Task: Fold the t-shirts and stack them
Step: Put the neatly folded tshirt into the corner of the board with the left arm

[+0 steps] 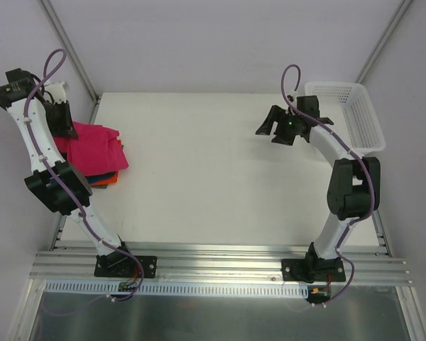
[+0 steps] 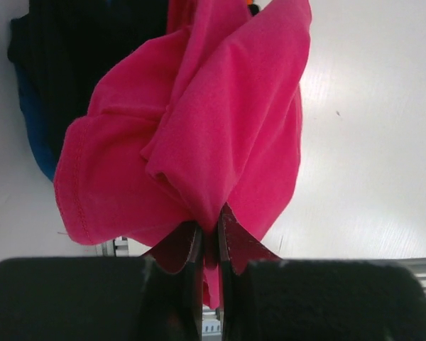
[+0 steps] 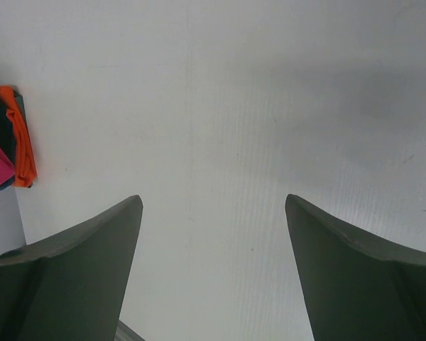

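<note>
Crimson-pink cloth fills the left wrist view. The pink shirt [image 2: 199, 135] is bunched into a loose fan of folds. The left tool [image 2: 209, 238] is pinched almost closed on a gathered fold at the shirt's lower edge, with its two fingers [image 2: 177, 252] pressed on either side of the cloth. Behind the pink shirt, at the upper left of that view, lies a black shirt [image 2: 92, 50], with the edge of a blue shirt [image 2: 39, 135] beneath it.

Seen from above, the shirts sit in one pile at the far left of the white tabletop [image 1: 199, 185], just beside the left wall. The pink shirt is on top, spread roughly flat with a rumpled near edge. An orange shirt [image 1: 105, 180] pokes out at the pile's near side, with a dark sliver just under the pink. The left arm reaches over the pile, its tool at the pink shirt's far-left edge.

The right tool [image 1: 271, 132] hangs over the far right part of the tabletop, well apart from the pile. Its jaws are spread wide, and the right wrist view shows only bare tabletop between them. The pile's orange, black and pink edges show at the left of that view.

A white mesh basket [image 1: 332, 84] stands at the far right corner of the tabletop, just right of the right tool. Its white mesh floor and walls show all over.
</note>
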Robot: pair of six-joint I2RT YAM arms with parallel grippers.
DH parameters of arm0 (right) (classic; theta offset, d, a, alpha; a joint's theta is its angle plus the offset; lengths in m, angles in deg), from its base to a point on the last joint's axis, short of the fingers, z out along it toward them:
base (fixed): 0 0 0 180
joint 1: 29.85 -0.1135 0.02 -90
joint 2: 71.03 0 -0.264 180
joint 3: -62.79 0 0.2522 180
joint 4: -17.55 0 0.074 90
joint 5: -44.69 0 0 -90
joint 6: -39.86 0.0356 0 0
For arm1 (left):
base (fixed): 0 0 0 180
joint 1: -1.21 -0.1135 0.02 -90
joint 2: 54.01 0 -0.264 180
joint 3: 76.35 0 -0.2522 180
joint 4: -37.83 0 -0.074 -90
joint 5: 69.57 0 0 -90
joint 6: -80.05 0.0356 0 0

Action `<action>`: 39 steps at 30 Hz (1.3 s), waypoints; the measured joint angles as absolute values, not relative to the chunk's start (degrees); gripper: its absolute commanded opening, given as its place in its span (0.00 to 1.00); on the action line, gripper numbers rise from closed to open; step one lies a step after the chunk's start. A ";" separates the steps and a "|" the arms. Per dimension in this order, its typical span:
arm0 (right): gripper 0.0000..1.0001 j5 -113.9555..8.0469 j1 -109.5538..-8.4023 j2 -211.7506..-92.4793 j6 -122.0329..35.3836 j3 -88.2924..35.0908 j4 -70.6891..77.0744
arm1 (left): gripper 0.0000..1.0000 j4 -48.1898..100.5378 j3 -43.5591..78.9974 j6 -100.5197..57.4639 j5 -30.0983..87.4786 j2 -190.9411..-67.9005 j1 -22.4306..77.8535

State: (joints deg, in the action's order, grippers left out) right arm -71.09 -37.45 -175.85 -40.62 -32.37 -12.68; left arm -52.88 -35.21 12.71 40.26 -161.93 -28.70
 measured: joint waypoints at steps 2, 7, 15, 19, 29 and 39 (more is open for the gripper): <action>0.86 -71.14 -37.10 -175.48 -40.62 -31.30 -12.66 | 0.00 -53.01 -36.46 12.23 39.06 -164.56 -29.31; 0.86 -71.22 -35.85 -174.65 -40.62 -29.40 -12.68 | 0.00 -52.90 -41.79 10.54 34.49 -171.40 -29.66; 0.86 -71.25 -34.23 -172.35 -40.62 -27.37 -12.68 | 0.00 -52.99 -45.99 8.36 27.17 -176.66 -29.60; 0.86 -71.25 -34.06 -171.89 -40.62 -27.08 -12.59 | 0.00 -53.01 -48.19 7.29 23.70 -178.98 -29.44; 0.86 -71.27 -33.14 -170.87 -40.62 -25.75 -12.70 | 0.72 -52.40 -51.49 6.91 14.95 -185.10 -23.58; 1.00 -70.98 -30.95 -167.81 -42.83 -24.18 -13.14 | 0.99 -47.50 -53.48 5.49 9.84 -184.97 -15.93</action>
